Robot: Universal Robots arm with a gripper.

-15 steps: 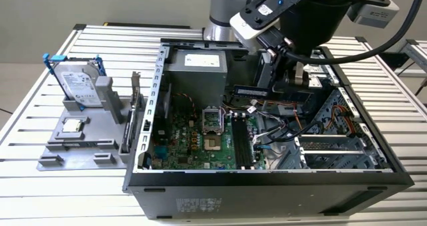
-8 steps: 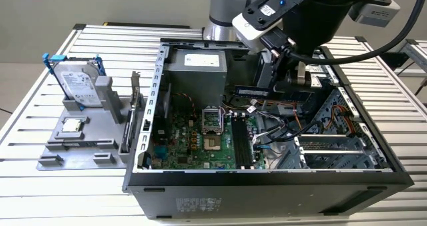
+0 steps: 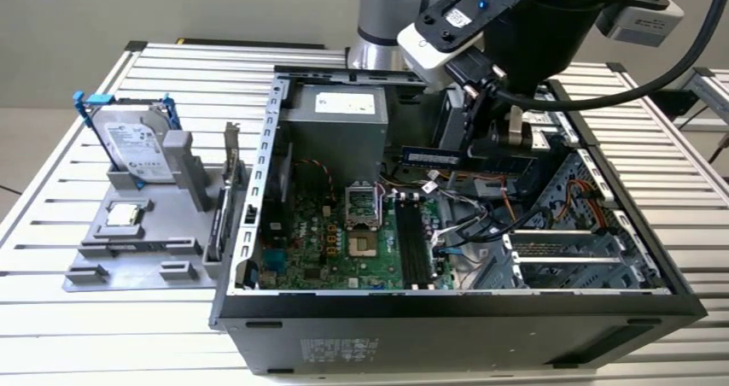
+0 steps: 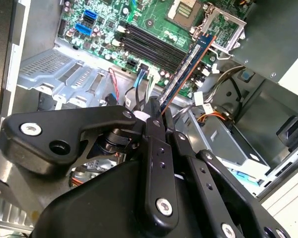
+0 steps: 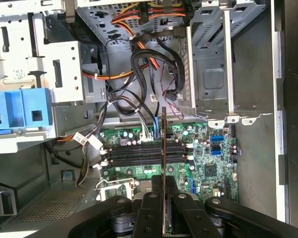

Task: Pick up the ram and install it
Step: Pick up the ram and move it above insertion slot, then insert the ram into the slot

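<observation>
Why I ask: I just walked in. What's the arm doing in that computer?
The arm's claw is shut on the ram, holding the stick inside the open computer case above the motherboard. The memory slots below it look empty, so it isn't installed yet.

Arm (image 3: 380, 27): silver-grey tube w/ blue band up top, black wrist housing (image 3: 547, 19), grey camera box (image 3: 640, 20), thick black cable (image 3: 681, 63). Gripper (image 4: 156, 106): matte black linkage bars, rounded ends, silver screws (image 4: 162, 207).

Robot lab: slatted metal table (image 3: 102, 335), opened computer case (image 3: 456, 339).
</observation>
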